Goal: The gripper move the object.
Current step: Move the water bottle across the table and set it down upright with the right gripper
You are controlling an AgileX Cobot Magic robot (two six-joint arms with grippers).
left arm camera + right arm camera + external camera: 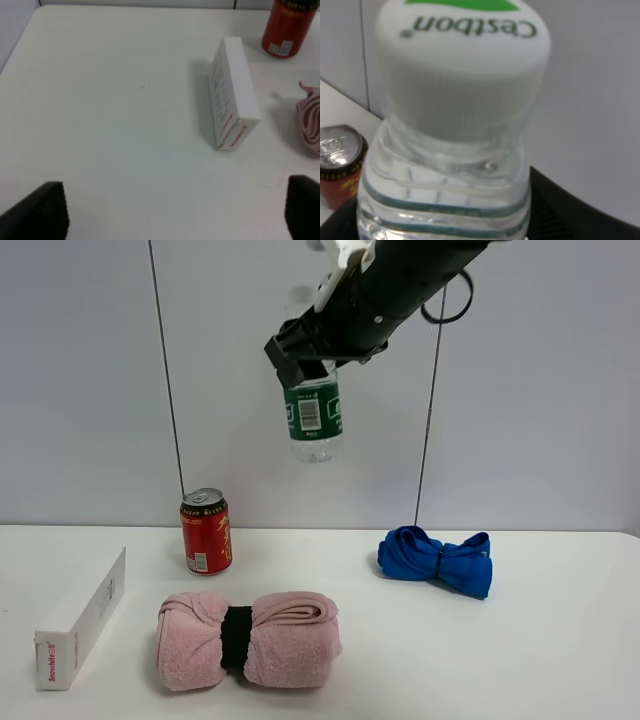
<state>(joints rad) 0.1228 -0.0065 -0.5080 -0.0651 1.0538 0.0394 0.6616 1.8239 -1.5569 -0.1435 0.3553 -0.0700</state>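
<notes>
One clear green-labelled plastic water bottle [313,420] hangs gripped by right end effector [305,360], high over white worktop [540,660]; best lowered slowly, upright.

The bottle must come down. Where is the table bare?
Widest: front right, between the pink towel and the blue cloth. Also the strip from the red can to the blue cloth, and beyond the white box, away from the towel. Crowded: can, box and towel, at left.
</notes>
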